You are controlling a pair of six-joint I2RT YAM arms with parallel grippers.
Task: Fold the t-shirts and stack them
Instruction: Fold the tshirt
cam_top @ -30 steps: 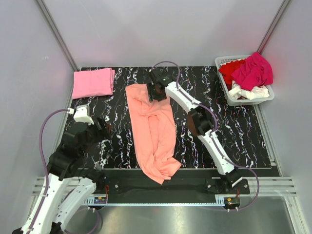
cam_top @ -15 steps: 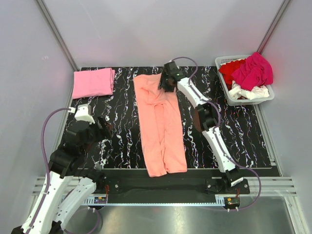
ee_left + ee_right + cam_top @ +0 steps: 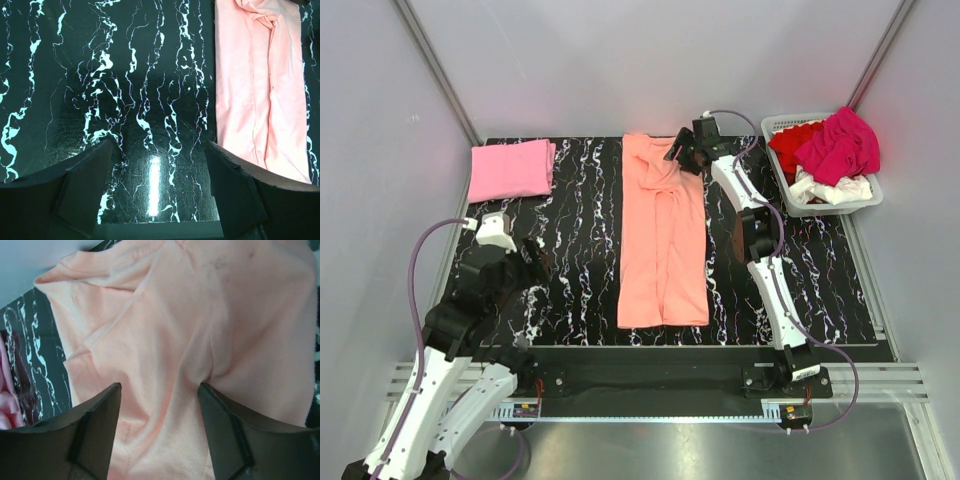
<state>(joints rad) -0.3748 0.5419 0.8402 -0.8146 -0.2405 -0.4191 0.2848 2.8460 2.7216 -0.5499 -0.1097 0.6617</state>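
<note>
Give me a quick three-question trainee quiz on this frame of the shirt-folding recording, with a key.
1. True or false: the left gripper is open over bare table.
2. Where does the folded pink shirt lie? A) near-right corner B) far-left corner C) table centre
3. Name the shirt colours visible in the white basket.

Key: 1 true; 2 B; 3 magenta, red and white.
</note>
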